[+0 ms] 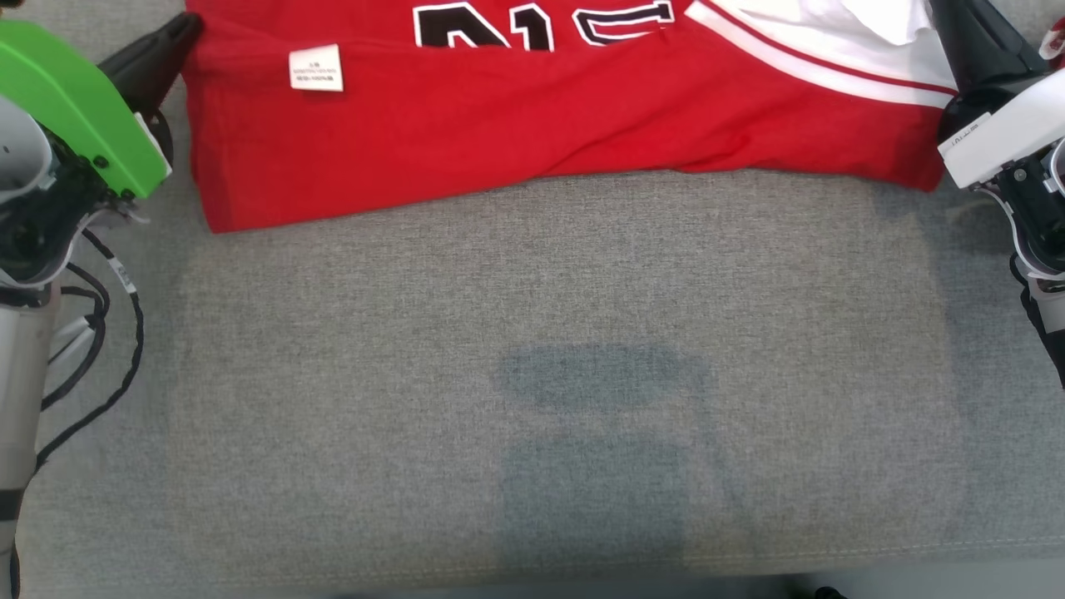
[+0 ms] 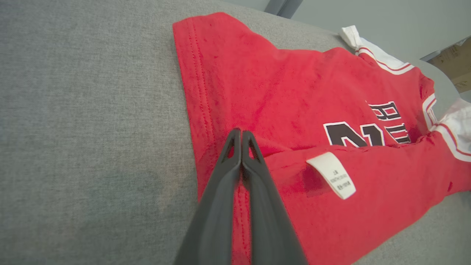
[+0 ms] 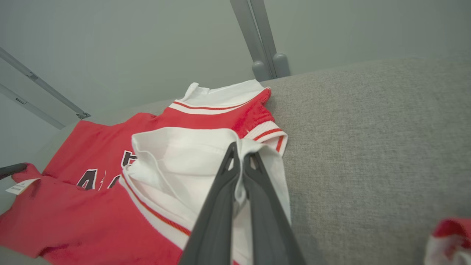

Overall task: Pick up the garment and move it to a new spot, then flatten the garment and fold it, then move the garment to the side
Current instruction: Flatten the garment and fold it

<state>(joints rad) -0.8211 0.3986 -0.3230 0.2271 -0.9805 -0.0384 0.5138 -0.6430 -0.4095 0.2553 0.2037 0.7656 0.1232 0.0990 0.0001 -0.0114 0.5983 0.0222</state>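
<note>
**Garment [image 1: 532,141] being pinched at both ends**

It is being held, partly folded, at the far side of the grey fabric surface [image 1: 532,374]. Its red hem is being clamped by the closed left gripper [image 2: 241,133], and its white sleeve by the closed right gripper [image 3: 241,149]. Behind it, a pale wall [image 3: 147,36] and a grey post [image 3: 257,33] are being seen.

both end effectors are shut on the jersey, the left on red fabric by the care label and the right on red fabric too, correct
No. The left end effector is shut on the jersey, on red fabric by the care label, but the right end effector is shut on the white sleeve, not red fabric; the right wrist view shows white cloth in its grip.
</note>
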